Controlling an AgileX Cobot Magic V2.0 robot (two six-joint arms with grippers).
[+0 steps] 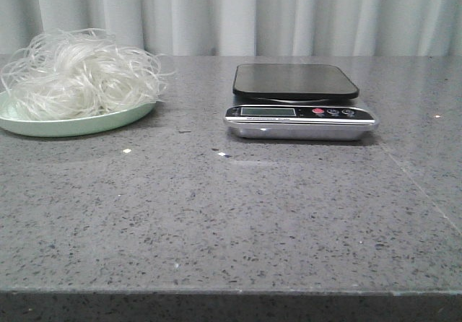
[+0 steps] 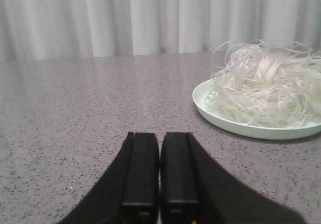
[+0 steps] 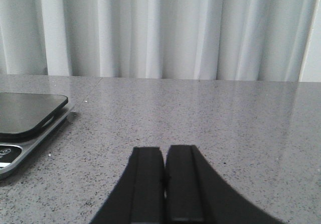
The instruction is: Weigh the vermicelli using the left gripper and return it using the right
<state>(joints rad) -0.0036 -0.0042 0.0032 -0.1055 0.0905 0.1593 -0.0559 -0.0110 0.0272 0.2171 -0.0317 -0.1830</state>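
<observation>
The vermicelli [image 1: 79, 73], a fluffy tangle of whitish strands, lies on a pale green plate [image 1: 72, 125] at the table's far left. It also shows in the left wrist view [image 2: 268, 83] on the plate [image 2: 251, 128]. A kitchen scale [image 1: 297, 102] with a black platform and silver base stands at the middle back; its platform is bare. The scale's corner shows in the right wrist view [image 3: 25, 118]. My left gripper [image 2: 159, 136] is shut and empty, low over the table, short of the plate. My right gripper [image 3: 165, 149] is shut and empty, to the right of the scale. Neither arm shows in the front view.
A grey speckled stone table [image 1: 231, 214] carries everything. White curtains [image 1: 289, 11] hang behind its far edge. A few small crumbs [image 1: 127, 150] lie on the table in front of the plate and scale.
</observation>
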